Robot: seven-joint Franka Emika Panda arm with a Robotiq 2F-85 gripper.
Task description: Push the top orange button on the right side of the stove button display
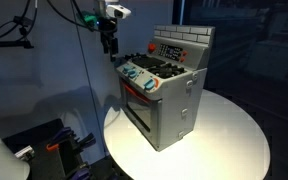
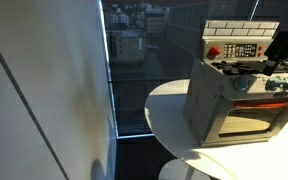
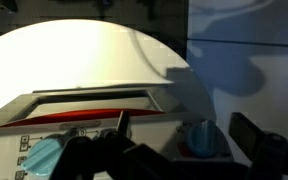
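Note:
A grey toy stove (image 1: 169, 100) stands on a round white table (image 1: 234, 130) and shows in both exterior views (image 2: 229, 100). Its button display (image 1: 169, 48) is on the upright back panel. A red-orange button (image 2: 214, 50) shows at one end of the display (image 2: 236, 49); the other buttons are too small to tell apart. My gripper (image 1: 107, 42) hangs in the air beside the stove's knob side, apart from it. In the wrist view my gripper (image 3: 174, 160) looks open and empty, with a blue knob (image 3: 199, 138) between the dark fingers.
Blue knobs (image 1: 134, 72) line the stove's front edge above the oven door (image 1: 136, 108). Black equipment (image 1: 44, 140) sits low beside the table. A window (image 2: 134, 60) and a white wall (image 2: 44, 100) stand behind. The table's edge (image 3: 84, 40) curves across the wrist view.

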